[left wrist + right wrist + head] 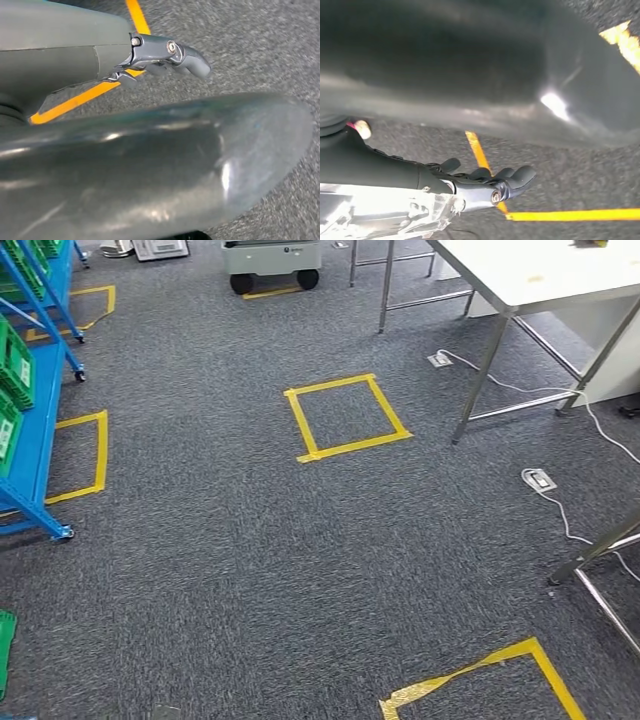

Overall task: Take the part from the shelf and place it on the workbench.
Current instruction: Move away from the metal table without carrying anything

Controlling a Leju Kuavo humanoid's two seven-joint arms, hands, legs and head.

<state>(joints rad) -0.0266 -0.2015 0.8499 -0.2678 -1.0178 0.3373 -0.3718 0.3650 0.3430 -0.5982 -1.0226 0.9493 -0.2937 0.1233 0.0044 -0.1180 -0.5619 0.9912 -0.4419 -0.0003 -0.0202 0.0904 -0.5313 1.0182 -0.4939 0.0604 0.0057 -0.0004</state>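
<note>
floor: dark grey flecked carpet point(226, 540) all over, with yellow tape squares stuck on it. One full yellow tape square point(347, 418) sits roughly dead centre of the head view, another tape outline point(79, 455) at 9 o'clock by the shelf, and a partly crumpled one point(483, 680) down at 5 o'clock.
shelf: blue metal rack on castors point(34, 430) along the 9 to 10 o'clock edge, green plastic bins point(13, 365) standing on it. Can't make out any part inside them from here.
workbench: white-topped table with bare steel legs point(528, 275) up at 1 to 2 o'clock, well apart from the shelf.
cables: white cord point(528, 390) running on the carpet under the table to grey floor sockets point(538, 479).
cart: grey wheeled box point(272, 260) at 12 o'clock, black wheels, parked on a tape mark.
left hand: grey robot hand point(158, 57) hangs above the carpet near a yellow tape line point(86, 95); fingers stretched out loosely, nothing in it, touching nothing.
right hand: dark robot hand point(490, 182), same deal, fingers extended and slightly curved, empty, over a tape corner point(505, 212).
</note>
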